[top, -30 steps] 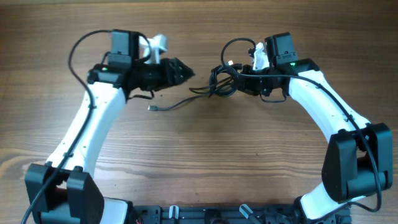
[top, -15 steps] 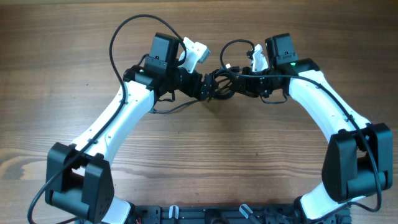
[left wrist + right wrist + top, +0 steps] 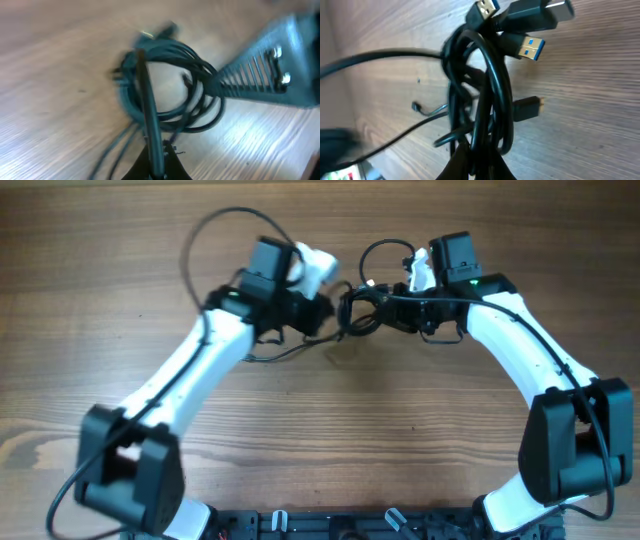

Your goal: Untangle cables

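Observation:
The cables are a knotted black bundle at the table's far middle, between my two grippers. My left gripper meets the bundle from the left. In the left wrist view it is shut on one dark strand that runs up into the coiled cables. My right gripper holds the bundle from the right. Seen from the right wrist, it is shut on several strands of the cables, whose USB plugs stick out at the top.
A loose strand trails left from the bundle and passes under my left arm. The right gripper's ribbed finger shows at the right of the left wrist view. Bare wooden table surrounds the bundle.
My left arm swung right from open table to the bundle, and its jaws closed on a strand. The right arm and its grip stayed put.

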You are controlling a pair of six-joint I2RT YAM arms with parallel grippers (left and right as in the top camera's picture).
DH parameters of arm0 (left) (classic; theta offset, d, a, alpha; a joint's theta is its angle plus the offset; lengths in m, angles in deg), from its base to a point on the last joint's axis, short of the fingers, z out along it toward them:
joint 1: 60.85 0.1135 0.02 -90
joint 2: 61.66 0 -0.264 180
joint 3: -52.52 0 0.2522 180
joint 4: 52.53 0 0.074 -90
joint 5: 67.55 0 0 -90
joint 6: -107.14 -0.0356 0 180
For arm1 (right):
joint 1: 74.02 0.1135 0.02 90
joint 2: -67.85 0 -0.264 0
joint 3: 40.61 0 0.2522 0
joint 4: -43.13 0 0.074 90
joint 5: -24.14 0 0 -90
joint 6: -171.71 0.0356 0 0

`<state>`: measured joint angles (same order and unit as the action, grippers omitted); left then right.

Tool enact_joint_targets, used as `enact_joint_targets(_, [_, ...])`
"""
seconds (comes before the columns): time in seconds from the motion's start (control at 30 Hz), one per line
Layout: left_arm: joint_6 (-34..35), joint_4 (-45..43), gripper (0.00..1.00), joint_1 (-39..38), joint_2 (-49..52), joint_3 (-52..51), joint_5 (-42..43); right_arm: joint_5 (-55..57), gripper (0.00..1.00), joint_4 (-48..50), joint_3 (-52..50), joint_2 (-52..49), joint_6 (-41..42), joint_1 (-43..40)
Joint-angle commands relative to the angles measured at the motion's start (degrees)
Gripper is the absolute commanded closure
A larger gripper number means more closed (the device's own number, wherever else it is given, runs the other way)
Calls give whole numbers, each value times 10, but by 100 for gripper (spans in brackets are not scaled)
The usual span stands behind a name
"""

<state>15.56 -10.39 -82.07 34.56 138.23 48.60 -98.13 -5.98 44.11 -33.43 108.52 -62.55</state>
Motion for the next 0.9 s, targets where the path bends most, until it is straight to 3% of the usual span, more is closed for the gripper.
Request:
enact_joint_targets(0.0, [184,-7,96,79,-103,10,-5,24,96,14,-2,-6,19,-22])
enact_joint_targets(0.07, [250,-3,96,122,-145,10,5,32,96,15,-2,-6,21,-30])
enact_joint_targets(0.13, [266,5,96,151,-175,10,15,40,96,14,-2,-6,21,-36])
enact_joint_targets(0.33, [207,79,96,158,-187,10,14,19,96,7,-2,-6,-3,-43])
enact_joint_targets(0.4, [151,107,85,129,-176,10,14,-3,96,8,-2,-6,-10,-43])
enact_joint_targets(0.5, [74,112,53,69,-171,10,14,-18,96,8,-2,-6,-12,-43])
enact_joint_targets(0.57, [45,105,41,30,-171,10,13,-31,96,8,-2,-6,-13,-43])
enact_joint_targets(0.73, [45,85,44,-61,-127,10,-38,-81,96,8,-2,-6,-29,-43])
enact_joint_targets(0.87, [45,32,46,-91,-59,10,-42,-115,96,6,-2,-6,-45,-43])
